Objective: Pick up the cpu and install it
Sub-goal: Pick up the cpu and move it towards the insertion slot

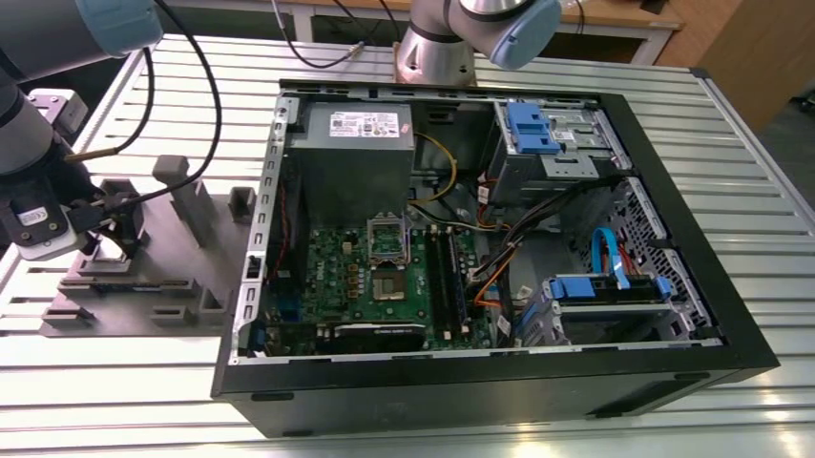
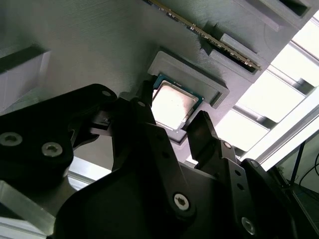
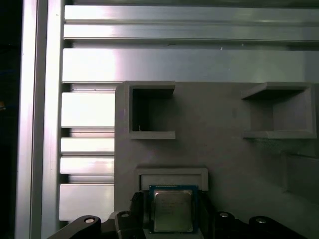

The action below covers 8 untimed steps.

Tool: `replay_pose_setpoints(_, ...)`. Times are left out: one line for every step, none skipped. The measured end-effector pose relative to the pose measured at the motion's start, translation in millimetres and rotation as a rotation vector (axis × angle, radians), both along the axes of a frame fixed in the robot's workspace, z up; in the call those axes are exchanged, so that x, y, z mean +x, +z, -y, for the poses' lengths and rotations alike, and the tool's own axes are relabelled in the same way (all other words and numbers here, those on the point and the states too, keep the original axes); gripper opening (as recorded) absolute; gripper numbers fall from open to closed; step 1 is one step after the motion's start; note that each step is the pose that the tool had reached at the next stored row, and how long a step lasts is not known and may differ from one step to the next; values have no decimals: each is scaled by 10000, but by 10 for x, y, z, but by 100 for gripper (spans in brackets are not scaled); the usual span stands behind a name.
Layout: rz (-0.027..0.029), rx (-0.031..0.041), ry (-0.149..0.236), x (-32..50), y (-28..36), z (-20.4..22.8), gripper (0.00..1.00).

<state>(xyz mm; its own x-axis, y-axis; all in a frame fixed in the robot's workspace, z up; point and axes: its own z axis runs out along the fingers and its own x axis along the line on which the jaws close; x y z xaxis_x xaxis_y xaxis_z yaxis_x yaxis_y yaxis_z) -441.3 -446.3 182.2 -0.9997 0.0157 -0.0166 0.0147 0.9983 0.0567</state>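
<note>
Claw [image 1: 117, 229] hangs over the grey tray [image 1: 178, 305] in the exterior view. In the second wrist view it is open on both sides of the cpu [image 2: 172, 104], holding nothing. In the first wrist view the cpu [image 3: 172, 211] lies in its pocket [image 3: 172, 174]; a crooked squeeze could tip it.

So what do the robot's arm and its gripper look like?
The arm is made of fat grey tubes with pale blue round caps at the joints, and black cables hang along it. Its gripper is black, built from chunky links held by shiny silver screws.
</note>
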Motion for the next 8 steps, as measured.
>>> replay_pose_setpoints(1,0,0,0,0,0,55)
replay_pose_setpoints(2,1,0,0,0,0,55)
replay_pose_setpoints(3,1,0,0,0,0,56)
replay_pose_setpoints(2,0,0,0,0,0,56)
replay_pose_setpoints(3,0,0,0,0,0,56)
replay_pose_setpoints(4,0,0,0,0,0,62)
replay_pose_setpoints(5,0,0,0,0,0,62)
replay_pose_setpoints(5,0,0,0,0,0,62)
